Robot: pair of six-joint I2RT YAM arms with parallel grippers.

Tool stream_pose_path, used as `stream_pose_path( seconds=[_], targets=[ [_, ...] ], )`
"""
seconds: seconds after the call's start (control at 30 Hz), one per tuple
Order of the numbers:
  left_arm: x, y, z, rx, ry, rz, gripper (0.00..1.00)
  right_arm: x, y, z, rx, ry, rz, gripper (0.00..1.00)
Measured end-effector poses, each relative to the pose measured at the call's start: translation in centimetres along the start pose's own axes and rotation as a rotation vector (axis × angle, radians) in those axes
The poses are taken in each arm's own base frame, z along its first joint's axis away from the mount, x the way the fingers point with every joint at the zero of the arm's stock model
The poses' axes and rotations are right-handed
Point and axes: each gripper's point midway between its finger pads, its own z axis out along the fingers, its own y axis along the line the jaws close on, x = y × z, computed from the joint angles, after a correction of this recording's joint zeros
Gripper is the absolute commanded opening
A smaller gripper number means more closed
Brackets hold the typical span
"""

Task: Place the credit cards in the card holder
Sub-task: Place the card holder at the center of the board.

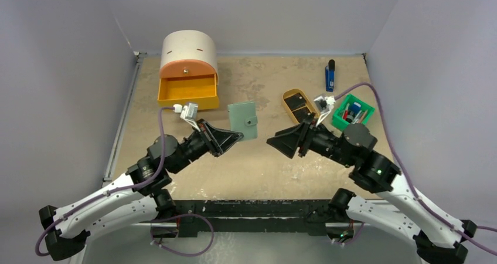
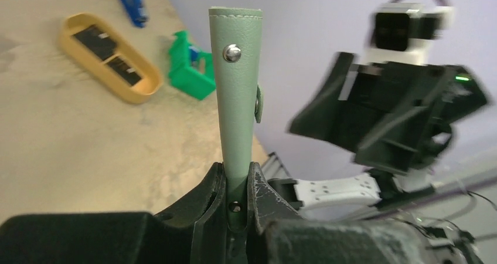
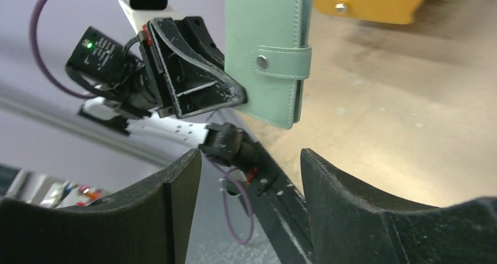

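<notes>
Tabletop gap: card holder, right gripper

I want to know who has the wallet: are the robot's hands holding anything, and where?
The left gripper pinches the closed green wallet by one edge. The right gripper is open, holding nothing.

Top: high at near edge, looking down over whole table. Wrists: close, raised, facing each other; wallet shared by all three.
</notes>
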Motion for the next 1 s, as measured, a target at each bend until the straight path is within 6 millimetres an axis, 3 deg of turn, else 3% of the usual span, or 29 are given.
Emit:
stream_pose_path(
  seconds=[0.1, 0.2, 0.37, 0.53, 0.77, 1.0],
  targets=[
    [1.0, 3.2, 0.4, -0.154, 0.031, 0.014, 0.00, -1.1, -1.5, -1.9, 0.148, -0.019, -0.032, 0.64],
    [3.2, 6.9, 1.3, -0.313, 0.103, 0.032, 0.00, -1.2, -4.0, -3.8, 0.301, -0.026, -0.052, 0.61],
    [8.7, 12.8, 3.4, -0.496, 0.254, 0.045, 0.00, 0.9, -9.0, -5.6, 0.519, 0.014, -0.070, 0.61],
    [13.1, 17.9, 5.6, -0.656, 0.379, 0.077, 0.00, 3.6, -12.7, -6.9, 0.651, 0.054, -0.052, 0.61],
    [16.7, 21.9, 6.6, -0.759, 0.451, 0.081, 0.00, 4.0, -13.7, -7.3, 0.686, 0.042, -0.040, 0.59],
    [18.0, 22.3, 8.2, -0.742, 0.443, 0.026, 0.00, 5.2, -14.5, -6.8, 0.688, 0.072, -0.037, 0.59]
  ],
)
